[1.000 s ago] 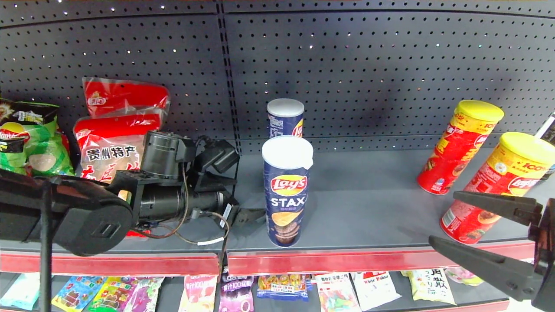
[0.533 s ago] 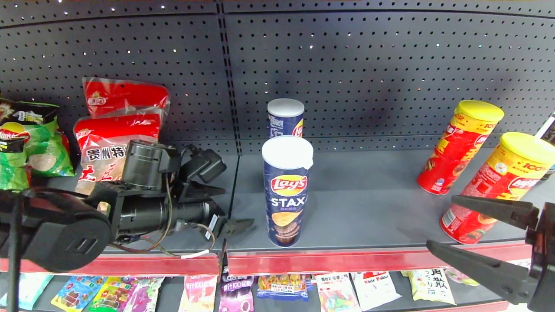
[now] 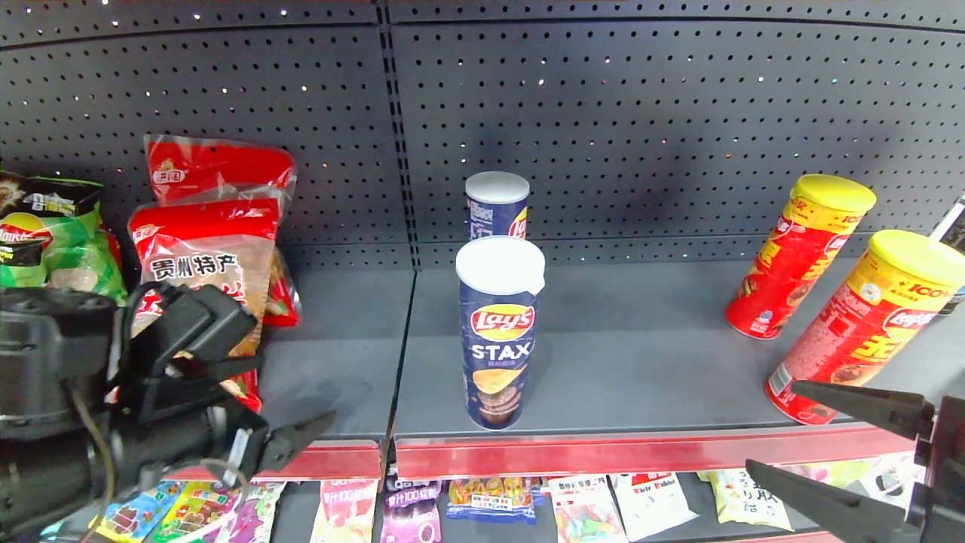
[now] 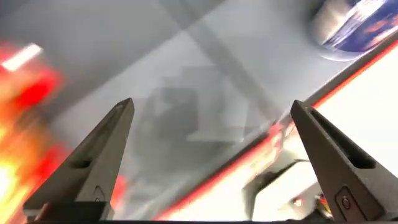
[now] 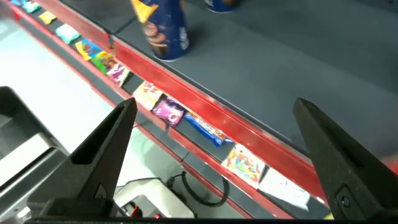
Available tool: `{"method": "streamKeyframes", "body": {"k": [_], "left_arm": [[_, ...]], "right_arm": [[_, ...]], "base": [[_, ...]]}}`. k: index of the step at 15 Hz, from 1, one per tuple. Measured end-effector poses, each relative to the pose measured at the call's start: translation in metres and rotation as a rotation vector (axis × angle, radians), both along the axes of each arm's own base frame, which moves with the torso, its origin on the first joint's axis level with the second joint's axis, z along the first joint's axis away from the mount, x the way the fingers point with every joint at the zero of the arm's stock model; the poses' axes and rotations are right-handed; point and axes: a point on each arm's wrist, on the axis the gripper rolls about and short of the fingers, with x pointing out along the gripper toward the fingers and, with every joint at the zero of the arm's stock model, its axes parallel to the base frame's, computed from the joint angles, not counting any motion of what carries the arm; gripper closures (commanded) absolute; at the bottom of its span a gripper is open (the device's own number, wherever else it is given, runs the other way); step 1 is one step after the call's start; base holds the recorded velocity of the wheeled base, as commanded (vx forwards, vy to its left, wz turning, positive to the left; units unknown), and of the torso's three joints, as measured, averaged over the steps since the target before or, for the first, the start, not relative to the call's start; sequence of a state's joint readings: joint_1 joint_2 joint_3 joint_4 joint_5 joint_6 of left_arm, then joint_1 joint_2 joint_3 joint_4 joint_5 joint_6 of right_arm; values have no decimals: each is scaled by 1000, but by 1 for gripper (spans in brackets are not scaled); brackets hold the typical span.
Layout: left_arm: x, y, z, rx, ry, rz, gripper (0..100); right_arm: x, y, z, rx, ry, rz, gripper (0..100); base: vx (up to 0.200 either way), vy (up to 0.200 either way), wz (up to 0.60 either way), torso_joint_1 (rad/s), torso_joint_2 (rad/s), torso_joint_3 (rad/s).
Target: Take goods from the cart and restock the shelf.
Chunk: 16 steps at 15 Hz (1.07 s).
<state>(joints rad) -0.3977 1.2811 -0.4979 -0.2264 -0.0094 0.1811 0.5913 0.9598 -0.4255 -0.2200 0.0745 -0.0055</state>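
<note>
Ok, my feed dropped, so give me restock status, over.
Left gripper open, empty, at shelf front edge. Right gripper open, empty. Front blue can upright on shelf. Red snack bags beside left gripper.

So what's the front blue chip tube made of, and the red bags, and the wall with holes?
Blue tube: probably cardboard with a glossy printed wrap; its white lid looks like matte plastic. Red bags: thin shiny plastic film, crinkled and partly see-through. Holed wall: likely painted metal, dark and matte with even punched holes.
</note>
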Motion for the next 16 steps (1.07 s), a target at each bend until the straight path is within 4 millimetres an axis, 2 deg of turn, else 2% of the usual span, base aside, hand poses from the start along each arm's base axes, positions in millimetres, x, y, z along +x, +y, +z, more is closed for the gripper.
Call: {"method": "streamKeyframes", "body": {"k": [3, 6, 9, 11, 13, 16], "left_arm": [[-56, 29, 11, 57, 35, 114, 0], [-119, 58, 16, 70, 34, 225, 0], [-197, 80, 2, 71, 89, 334, 0], [-232, 84, -9, -19, 44, 430, 0], [-249, 84, -20, -125, 2, 520, 0], [-243, 80, -34, -186, -71, 567, 0]], "right_arm": [[-17, -16, -11, 10, -26, -44, 0], [-45, -37, -27, -3, -60, -134, 0], [-81, -61, -42, -61, -24, -298, 0], [-106, -73, -49, -74, -34, -398, 0], [-124, -79, -53, -74, -81, -565, 0], [-133, -79, -67, -77, -112, -711, 0]], "base": [[0, 0, 0, 0, 0, 0], [0, 0, 0, 0, 0, 0], [0, 0, 0, 0, 0, 0], [0, 0, 0, 0, 0, 0], [0, 0, 0, 0, 0, 0], [0, 0, 0, 0, 0, 0]]}}
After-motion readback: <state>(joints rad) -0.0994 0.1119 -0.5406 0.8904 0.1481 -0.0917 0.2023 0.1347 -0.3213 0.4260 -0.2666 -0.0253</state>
